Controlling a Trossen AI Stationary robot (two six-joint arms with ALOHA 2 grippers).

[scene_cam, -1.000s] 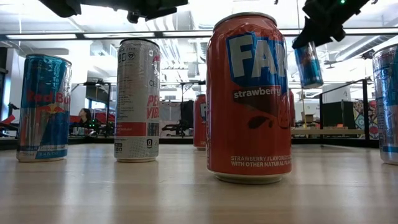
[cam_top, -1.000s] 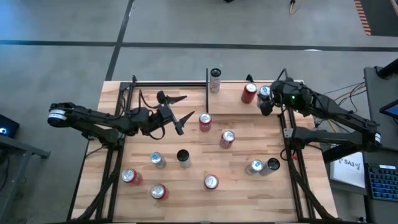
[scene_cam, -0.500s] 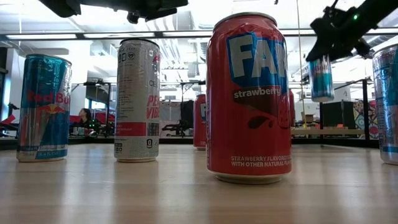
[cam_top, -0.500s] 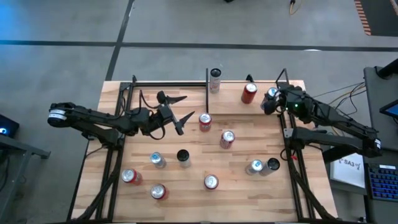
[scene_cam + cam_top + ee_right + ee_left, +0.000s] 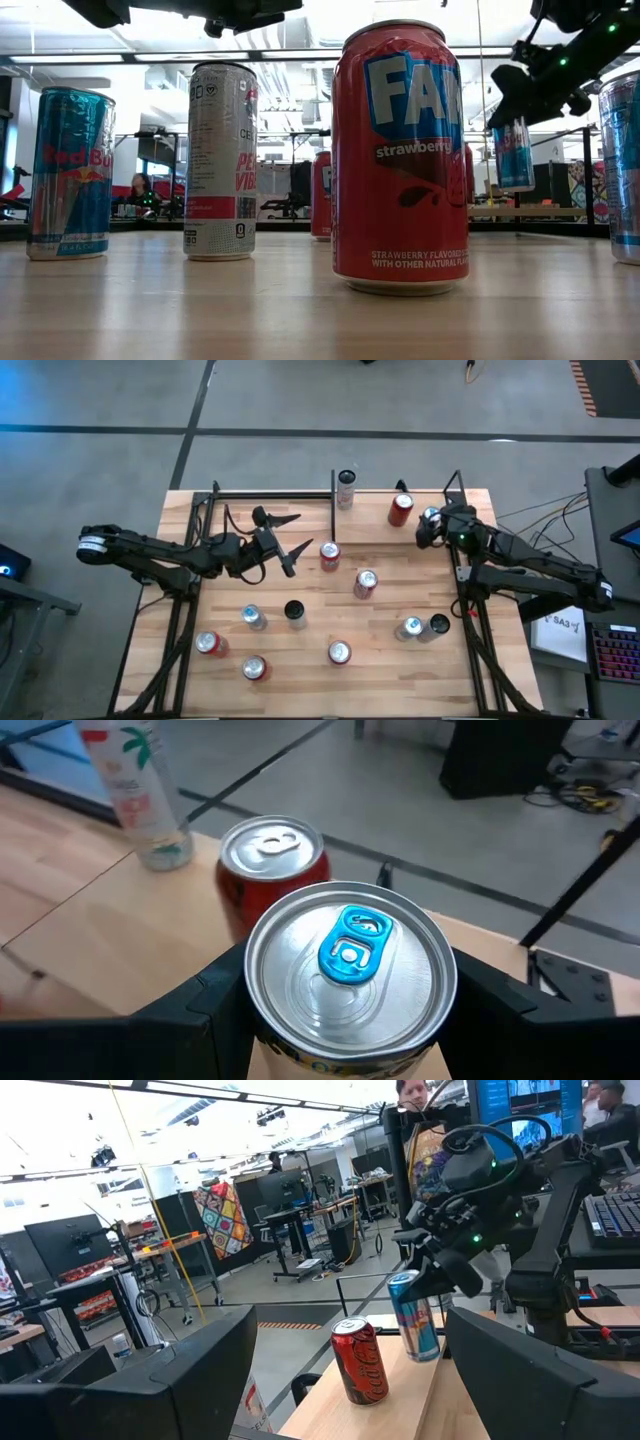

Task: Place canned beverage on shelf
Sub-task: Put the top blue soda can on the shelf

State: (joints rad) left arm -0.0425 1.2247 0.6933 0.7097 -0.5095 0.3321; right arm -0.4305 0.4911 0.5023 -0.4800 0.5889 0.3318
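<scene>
Right end effector point(image 5: 432, 526): pinching a blue can point(image 5: 348, 982) by the upper body, one finger on each side, tab end up. The grip high on the wall keeps the can upright and its base free, probably so that it can be set down flat. In the left wrist view the can's base looks at or just above the shelf point(image 5: 300, 495); contact cannot be told.

Blue can: slim aluminium cylinder, smooth printed wall, bright bare lid with a blue tab.

Red can point(image 5: 400, 509): just beside the right end effector, upright on the shelf; glossy aluminium, wider and shorter than the blue can.

White can point(image 5: 346, 489): farther along the shelf from the right end effector, upright, tall and slim.

Shelf: pale wood board edged by thin black rods and posts, along the desk's point(image 5: 400, 680) far edge.

Left end effector point(image 5: 285, 538): spread, holding nothing, well apart from the right one across the desk, waiting.
</scene>
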